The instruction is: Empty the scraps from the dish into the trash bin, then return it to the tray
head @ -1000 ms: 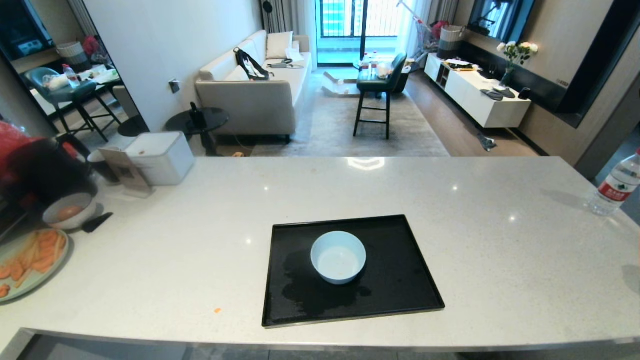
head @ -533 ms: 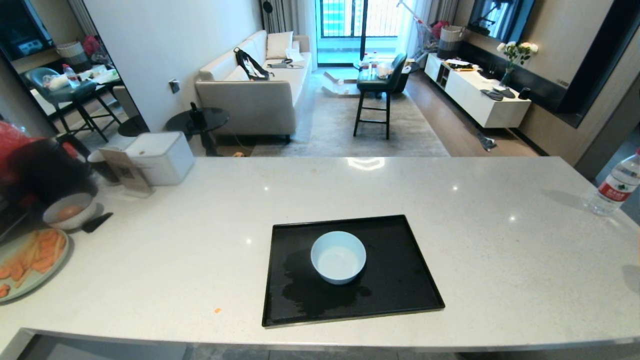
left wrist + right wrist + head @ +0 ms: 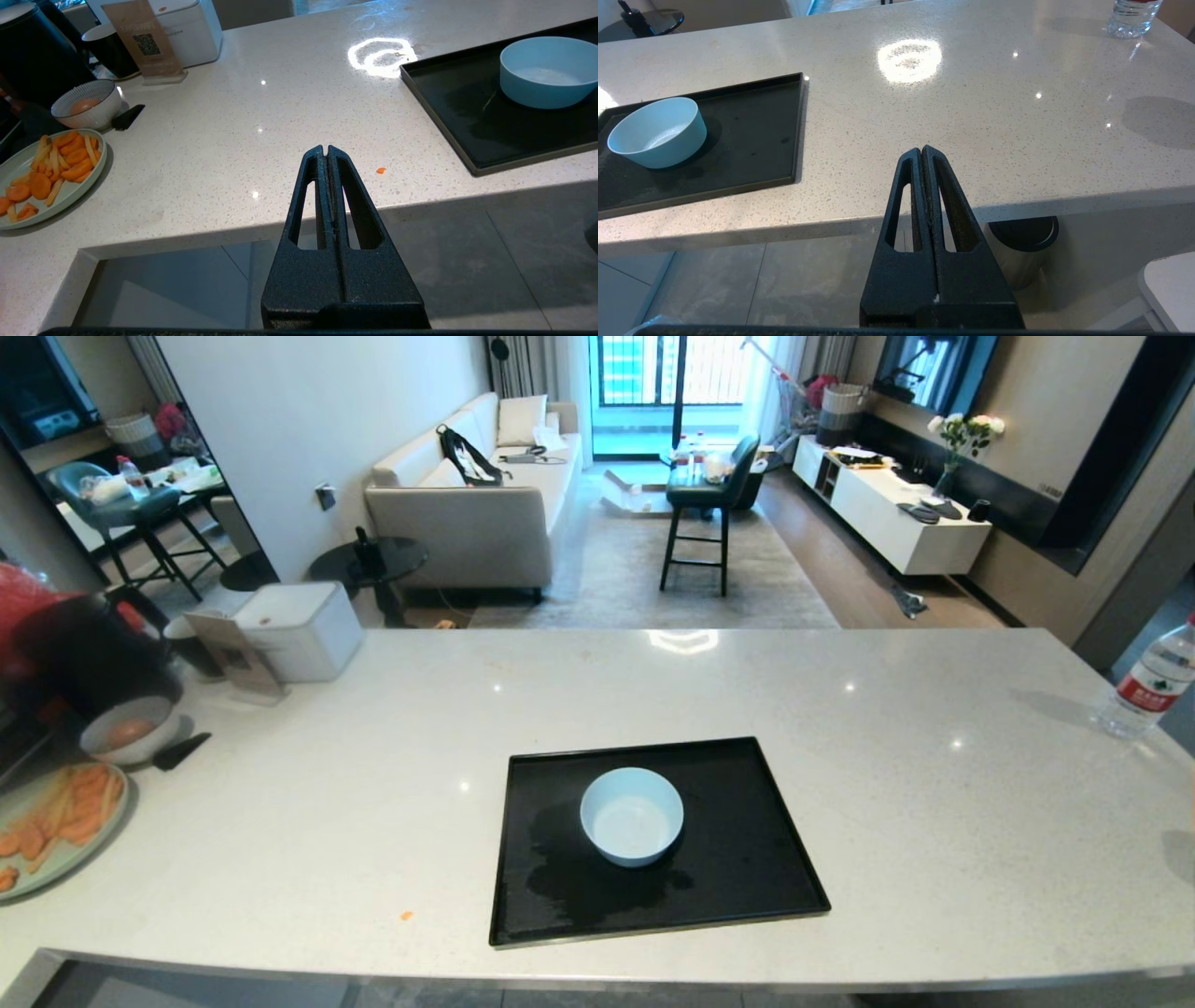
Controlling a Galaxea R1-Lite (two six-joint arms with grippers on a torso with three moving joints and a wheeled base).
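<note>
**Bowl empty, back on tray – both claws parked**

Left to right: my left claw [image 3: 325, 151] hangs above bench [image 3: 392, 821] height, pinched closed, holding nothing. One black tray [image 3: 747, 868] mid-bench; one pale blue bowl [image 3: 631, 816] upright on it, no scraps visible inside, so prob. done. My right claw [image 3: 921, 152] likewise closed & empty. One black-topped bin [image 3: 1020, 247] under the bench.

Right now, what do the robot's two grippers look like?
Both look alike. The left gripper and right gripper are matte black with a grainy texture, each finger a tapering wedge with a long slot cut through. No cables or markings show.
</note>
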